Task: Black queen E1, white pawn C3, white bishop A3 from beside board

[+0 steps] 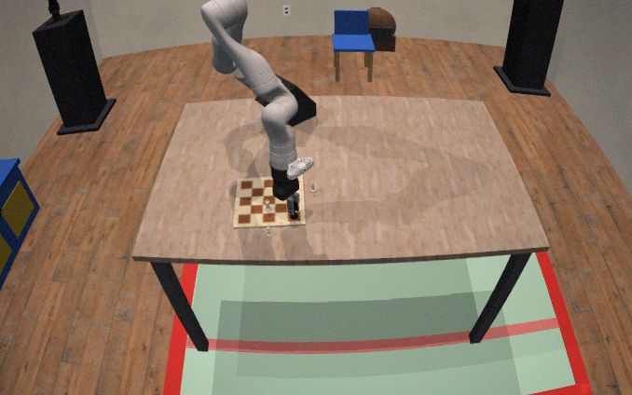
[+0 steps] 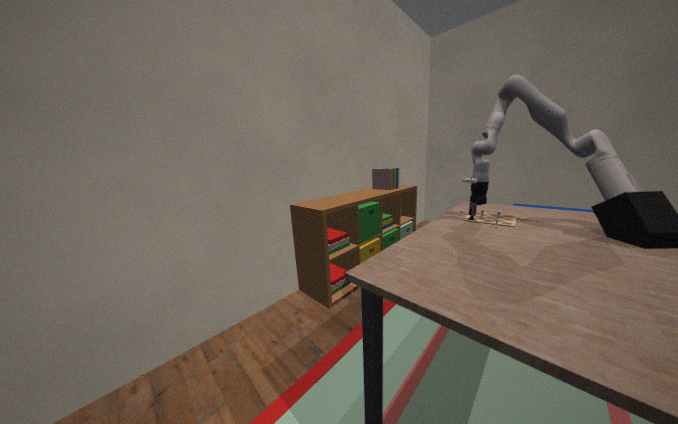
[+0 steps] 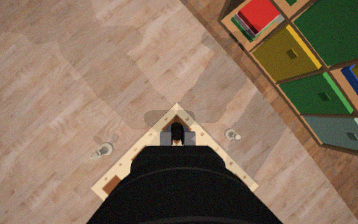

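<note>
The small chessboard lies on the wooden table, left of middle. My gripper points straight down over the board's near right corner and is shut on the black queen, whose dark top shows between the fingers in the wrist view. A white piece stands upright on the board near its middle. A white piece stands on the table just right of the board, also in the wrist view. Another small white piece stands in front of the board's near edge, also in the wrist view.
The arm's black base sits behind the board at the table's back. A shelf unit with coloured boxes stands on the floor to the left of the table. A blue chair stands far behind.
</note>
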Robot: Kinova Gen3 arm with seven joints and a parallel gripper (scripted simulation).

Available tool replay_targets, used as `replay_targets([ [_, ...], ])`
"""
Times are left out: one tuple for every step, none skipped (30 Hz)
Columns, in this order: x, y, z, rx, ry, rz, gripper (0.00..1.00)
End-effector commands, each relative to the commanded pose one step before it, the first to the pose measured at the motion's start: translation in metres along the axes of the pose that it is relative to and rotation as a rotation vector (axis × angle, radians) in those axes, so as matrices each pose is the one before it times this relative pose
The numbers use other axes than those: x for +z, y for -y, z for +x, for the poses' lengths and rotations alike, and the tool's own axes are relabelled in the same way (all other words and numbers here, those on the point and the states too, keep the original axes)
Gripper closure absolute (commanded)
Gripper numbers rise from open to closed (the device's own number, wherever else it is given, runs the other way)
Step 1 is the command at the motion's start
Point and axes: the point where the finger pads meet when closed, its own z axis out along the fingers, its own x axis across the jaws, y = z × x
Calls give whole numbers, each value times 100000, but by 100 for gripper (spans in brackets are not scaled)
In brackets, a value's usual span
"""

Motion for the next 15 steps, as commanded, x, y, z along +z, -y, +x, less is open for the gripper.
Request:
replay_targets([
  [-66, 67, -4, -13, -8, 174, 100],
  [0, 0, 0, 0, 0, 0, 100],
  [0, 0, 0, 0, 0, 0, 100],
  [0, 0, 0, 0, 0, 0, 100],
  [0, 0, 0, 0, 0, 0, 100],
  [0, 0, 0, 0, 0, 0, 100],
  [0, 0, 0, 0, 0, 0, 100],
  [0, 0, 0, 0, 0, 0, 100],
  [0, 0, 0, 0, 0, 0, 84],
  [0, 0, 0, 0, 0, 0, 84],
  [0, 0, 0, 0, 0, 0, 84],
  [0, 0, 0, 0, 0, 0, 68],
  [0, 0, 0, 0, 0, 0, 68],
  [0, 0, 0, 0, 0, 0, 68],
  [0, 0, 0, 0, 0, 0, 68],
])
